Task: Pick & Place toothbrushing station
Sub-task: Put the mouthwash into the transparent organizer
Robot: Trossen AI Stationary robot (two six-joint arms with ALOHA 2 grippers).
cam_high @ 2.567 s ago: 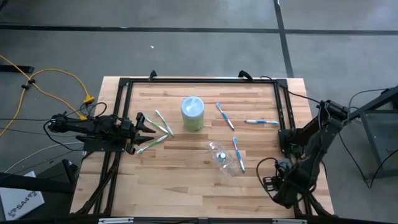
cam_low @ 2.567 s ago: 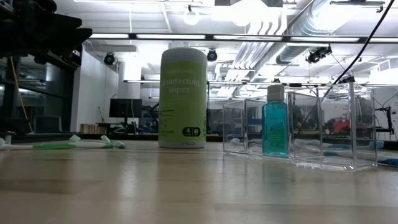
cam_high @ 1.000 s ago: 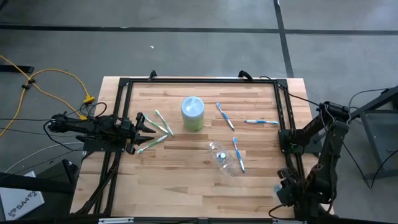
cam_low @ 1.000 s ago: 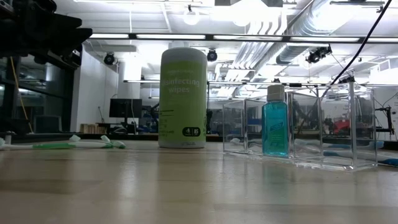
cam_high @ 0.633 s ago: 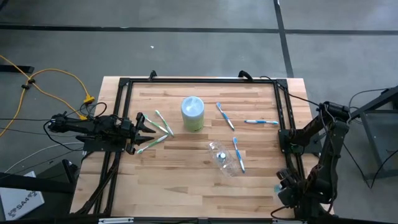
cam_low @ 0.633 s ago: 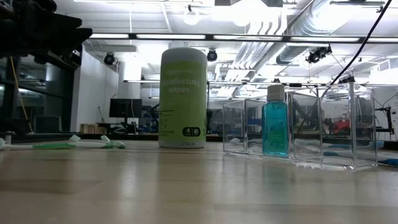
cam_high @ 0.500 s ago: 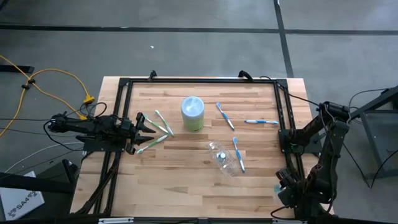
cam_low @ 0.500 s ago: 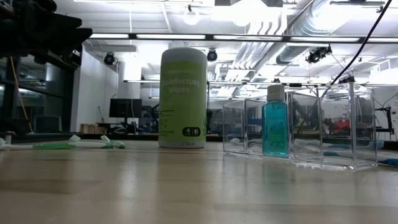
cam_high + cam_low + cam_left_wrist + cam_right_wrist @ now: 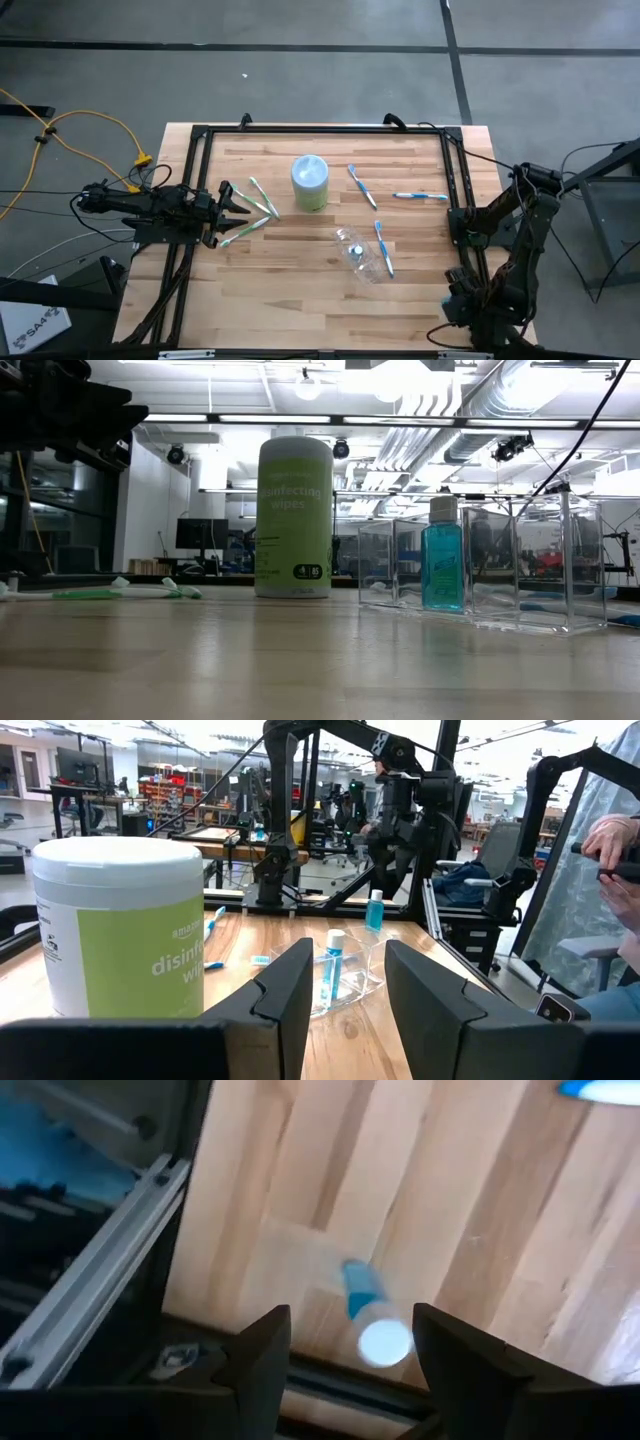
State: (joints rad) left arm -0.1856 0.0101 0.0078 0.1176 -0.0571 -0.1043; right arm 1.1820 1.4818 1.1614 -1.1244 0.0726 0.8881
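Note:
The clear plastic container (image 9: 362,260) rests on its base mid-table with a blue bottle (image 9: 442,570) upright inside. Blue-white toothbrushes (image 9: 384,247) (image 9: 362,186) (image 9: 420,196) lie flat to its right and behind it, green-white ones (image 9: 262,197) at the left. A second small blue bottle (image 9: 358,1295) with a pale cap stands near the table's near right corner. My right gripper (image 9: 350,1325) hangs above it, open and pointing down, a finger on either side and clear of it. My left gripper (image 9: 348,980) is open and level at the left edge.
A tall green-and-white wipes canister (image 9: 310,183) stands left of centre, between my left gripper and the container. A black metal frame (image 9: 455,190) runs around the tabletop; its near rail (image 9: 130,1280) lies close beside my right gripper. Bare wood lies along the near side.
My right arm swung toward the table's near right corner more than a second ago. Since then it has shifted a little and is still moving. The container, the toothbrushes and the canister have not moved.

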